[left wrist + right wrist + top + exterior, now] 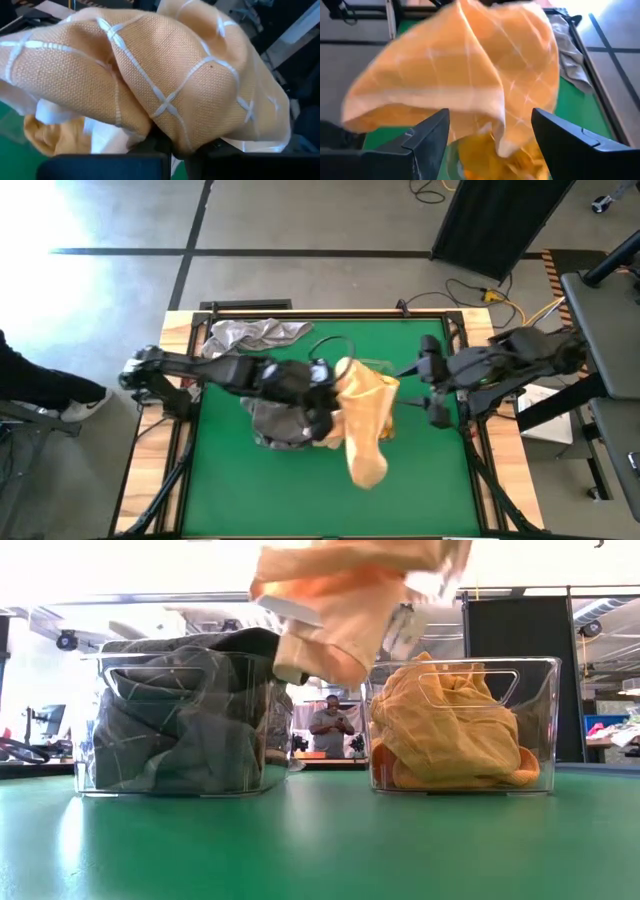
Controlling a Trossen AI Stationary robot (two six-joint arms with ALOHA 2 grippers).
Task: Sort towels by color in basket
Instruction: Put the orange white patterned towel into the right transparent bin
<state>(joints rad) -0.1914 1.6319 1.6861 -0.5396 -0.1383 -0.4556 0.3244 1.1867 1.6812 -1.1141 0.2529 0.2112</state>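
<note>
High view: you see the left tool (330, 395) at the middle of the green worktop (420, 490), with a mustard-yellow towel (365, 420) draped from it. A grey towel (250, 335) lies crumpled at the worktop's far left corner. The right tool (432, 395) sits near the worktop's right edge, just beside the yellow cloth.

Low view: two clear bins stand side by side on the worktop. One bin (180, 780) holds dark grey towels (180, 720); the other bin (540, 740) holds yellow towels (450, 725). The lifted mustard-yellow towel hangs above and between them. A person (331, 725) stands far off in the room.

Left wrist view: the checked mustard-yellow towel fills the picture and bunches where the left tool's fingers meet, clenched on the cloth.

Right wrist view: the right tool's two fingers (427, 137) stand well apart, released, with the mustard-yellow towel in front of them and yellow cloth below. The grey towel lies on the worktop beyond.
</note>
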